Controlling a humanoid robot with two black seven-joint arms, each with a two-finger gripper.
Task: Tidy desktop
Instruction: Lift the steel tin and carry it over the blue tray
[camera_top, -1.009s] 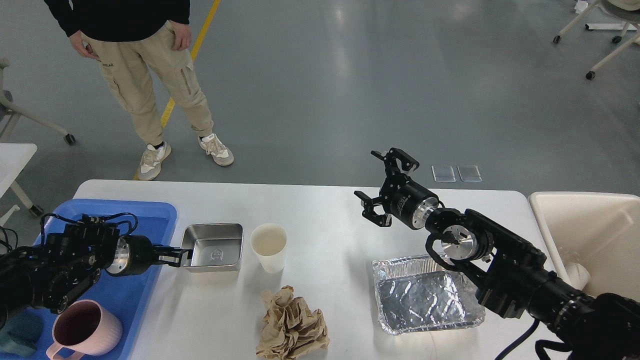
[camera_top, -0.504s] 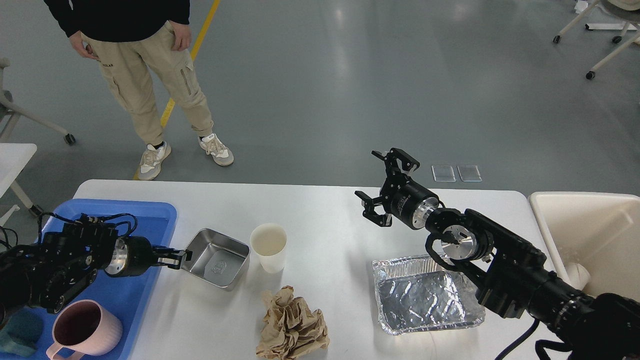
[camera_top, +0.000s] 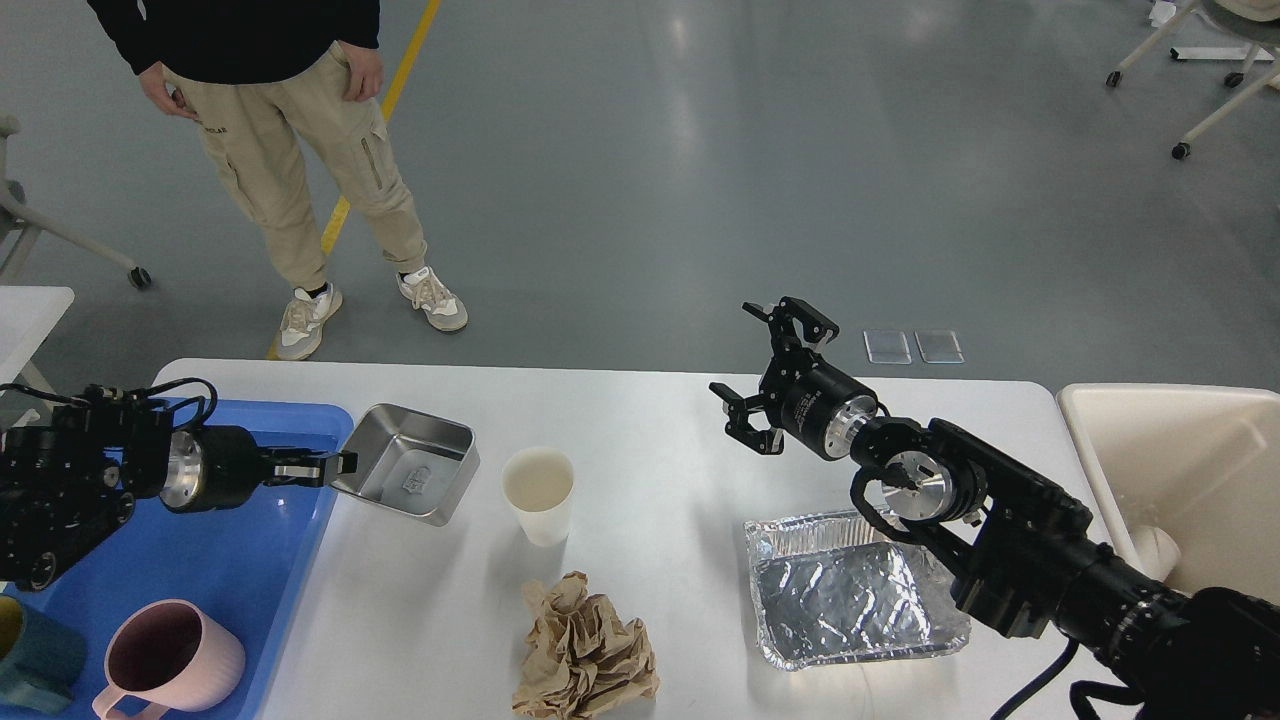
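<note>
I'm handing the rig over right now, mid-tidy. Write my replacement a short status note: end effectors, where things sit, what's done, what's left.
Left end effector: shut on the near-left rim of the steel tray, which is lifted and tilted at the edge of the blue tray.
Right end effector: open, empty, raised above the desktop.
Done: pink mug and a teal cup sit in the blue tray.
Left: set the steel tray down in the blue tray; the paper cup, crumpled brown paper and foil tray remain on the desktop, probably bound for the cream bin on the right.
</note>
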